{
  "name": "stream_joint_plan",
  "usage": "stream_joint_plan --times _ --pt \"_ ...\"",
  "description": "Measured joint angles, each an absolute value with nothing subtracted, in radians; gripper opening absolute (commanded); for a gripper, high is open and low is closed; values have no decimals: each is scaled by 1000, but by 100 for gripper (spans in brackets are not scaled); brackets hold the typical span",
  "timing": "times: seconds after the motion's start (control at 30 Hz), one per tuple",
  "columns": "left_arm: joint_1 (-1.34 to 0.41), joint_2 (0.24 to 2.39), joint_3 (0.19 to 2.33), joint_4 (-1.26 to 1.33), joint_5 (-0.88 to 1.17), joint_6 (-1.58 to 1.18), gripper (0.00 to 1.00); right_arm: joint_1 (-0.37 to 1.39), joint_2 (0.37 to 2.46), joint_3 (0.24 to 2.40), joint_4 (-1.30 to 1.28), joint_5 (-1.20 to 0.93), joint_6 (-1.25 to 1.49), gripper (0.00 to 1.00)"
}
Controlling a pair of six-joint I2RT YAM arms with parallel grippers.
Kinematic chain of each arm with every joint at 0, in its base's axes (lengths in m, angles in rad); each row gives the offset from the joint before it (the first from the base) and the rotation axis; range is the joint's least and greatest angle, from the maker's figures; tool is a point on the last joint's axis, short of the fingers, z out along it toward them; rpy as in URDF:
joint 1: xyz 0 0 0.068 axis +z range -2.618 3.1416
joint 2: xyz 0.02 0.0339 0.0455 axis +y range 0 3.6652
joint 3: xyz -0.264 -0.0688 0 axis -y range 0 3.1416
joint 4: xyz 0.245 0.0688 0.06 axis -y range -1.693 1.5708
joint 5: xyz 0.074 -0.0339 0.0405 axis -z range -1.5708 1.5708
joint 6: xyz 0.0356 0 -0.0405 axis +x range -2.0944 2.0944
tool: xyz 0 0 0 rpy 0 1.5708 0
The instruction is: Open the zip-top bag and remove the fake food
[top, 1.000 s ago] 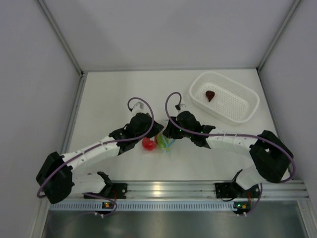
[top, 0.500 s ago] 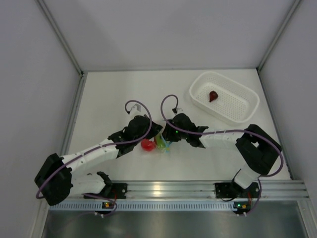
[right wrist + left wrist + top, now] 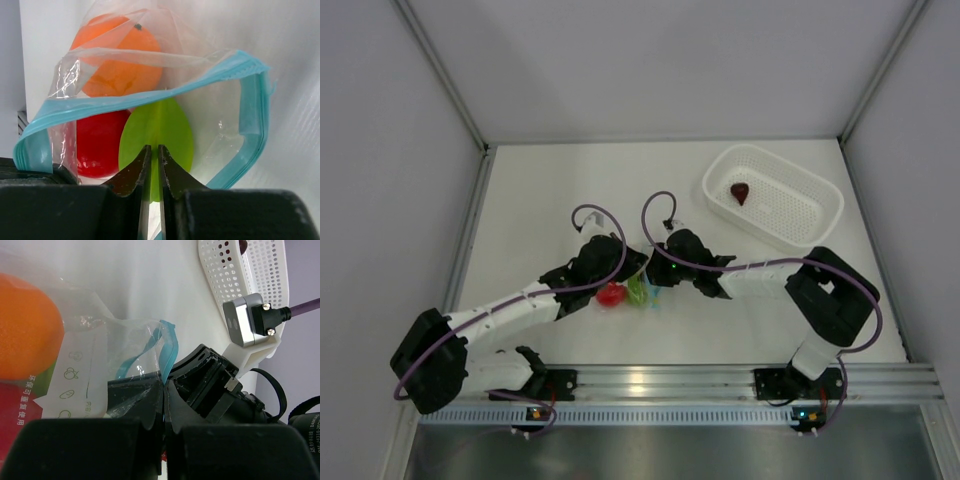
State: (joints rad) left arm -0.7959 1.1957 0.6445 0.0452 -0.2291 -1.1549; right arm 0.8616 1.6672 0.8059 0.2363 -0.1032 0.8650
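The zip-top bag [image 3: 642, 291] lies between my two grippers, its teal zip strip [image 3: 150, 90] pulled open into a wide mouth. The orange ball [image 3: 117, 60], red ball [image 3: 97, 142] and lime-green oval piece [image 3: 160, 130] are inside it. My left gripper [image 3: 625, 268] is shut on one lip of the strip [image 3: 167, 347]. My right gripper [image 3: 154, 150] is shut to a hairline gap, its tips reaching over the near lip into the mouth, right in front of the green piece. The dark maroon piece [image 3: 741, 191] lies in the white basket [image 3: 810, 225].
The perforated white basket stands at the back right; in the left wrist view its wall [image 3: 235, 275] shows just beyond my right gripper's body [image 3: 215, 390]. The grey enclosure walls [image 3: 440, 100] close in the table on three sides.
Both grippers and the bag have shifted slightly left and toward the near edge. The right arm's elbow has swung left. The maroon piece has shifted a little in the basket.
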Motion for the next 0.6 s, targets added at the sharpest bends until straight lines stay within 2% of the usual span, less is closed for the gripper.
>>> stream_joint_plan --times 0.07,0.13,0.27,0.4,0.5,0.6 --pt "-796 1196 645 46 -229 -1155 0 862 1672 805 246 -105 867 8" --pt "-796 1196 644 46 -229 -1155 0 862 1674 805 246 -107 870 25" --pt "-796 1195 643 46 -229 -1155 0 862 1674 805 247 -119 869 32" --pt "-796 1192 640 47 -234 -1154 0 862 1674 798 244 -107 878 48" --pt "-796 1183 626 61 -237 -1155 0 862 1674 797 226 -88 875 55" --pt "-796 1180 617 72 -243 -1156 0 863 1677 798 216 -70 876 58"
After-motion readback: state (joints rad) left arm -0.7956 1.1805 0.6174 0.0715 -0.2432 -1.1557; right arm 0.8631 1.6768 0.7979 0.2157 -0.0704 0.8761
